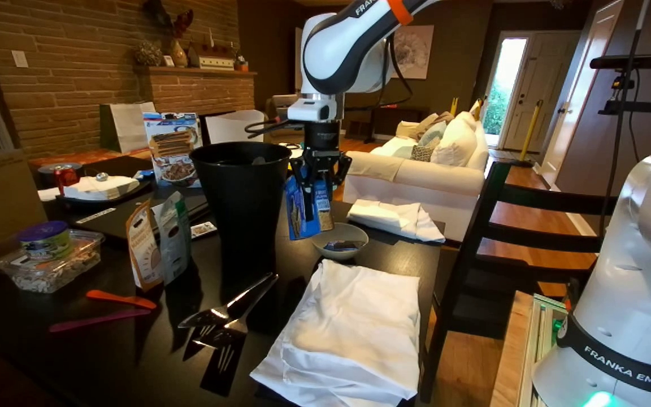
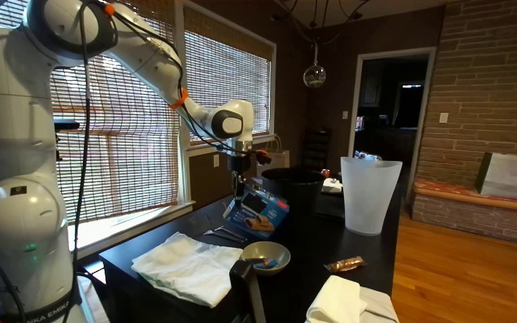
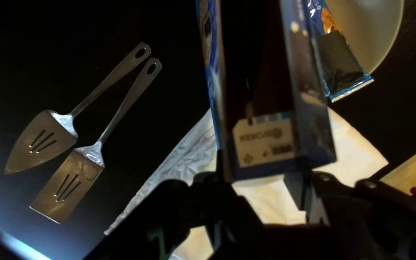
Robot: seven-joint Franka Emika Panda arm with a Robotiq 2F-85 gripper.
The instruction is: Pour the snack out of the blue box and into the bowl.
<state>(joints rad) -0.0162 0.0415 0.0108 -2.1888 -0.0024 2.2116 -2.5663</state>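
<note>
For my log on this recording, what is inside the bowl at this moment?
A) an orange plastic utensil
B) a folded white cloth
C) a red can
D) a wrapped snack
D, since in an exterior view a wrapped snack lies inside the bowl, and the wrist view also shows its crimped, blue-edged end.
</note>
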